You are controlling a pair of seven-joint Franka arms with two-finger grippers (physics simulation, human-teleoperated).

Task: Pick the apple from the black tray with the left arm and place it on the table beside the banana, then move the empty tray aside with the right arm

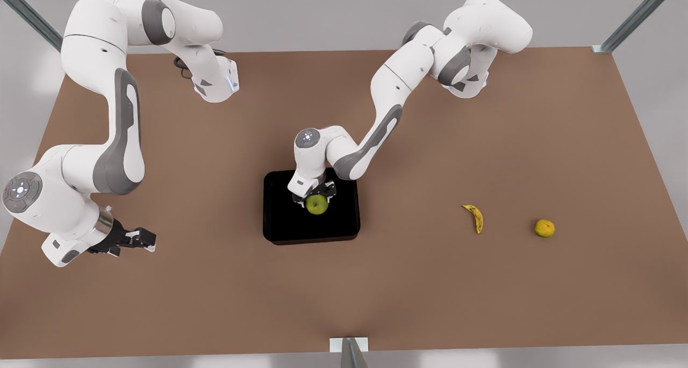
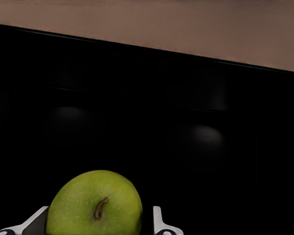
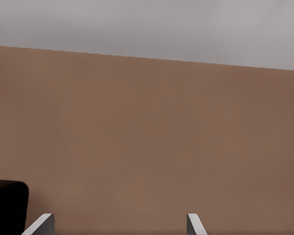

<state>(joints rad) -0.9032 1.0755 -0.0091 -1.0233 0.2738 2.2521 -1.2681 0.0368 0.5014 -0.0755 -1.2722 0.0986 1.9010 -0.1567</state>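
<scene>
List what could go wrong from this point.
1. The left gripper straddles the apple on the black tray; its fingers flank a round, smooth fruit that might slip or roll.
2. The round yellow-orange fruit lies near the banana and could be bumped.
3. The right gripper waits open, apart from the tray.

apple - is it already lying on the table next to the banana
No, the apple sits over the black tray between the left pincer's fingers, far from the banana.
</scene>
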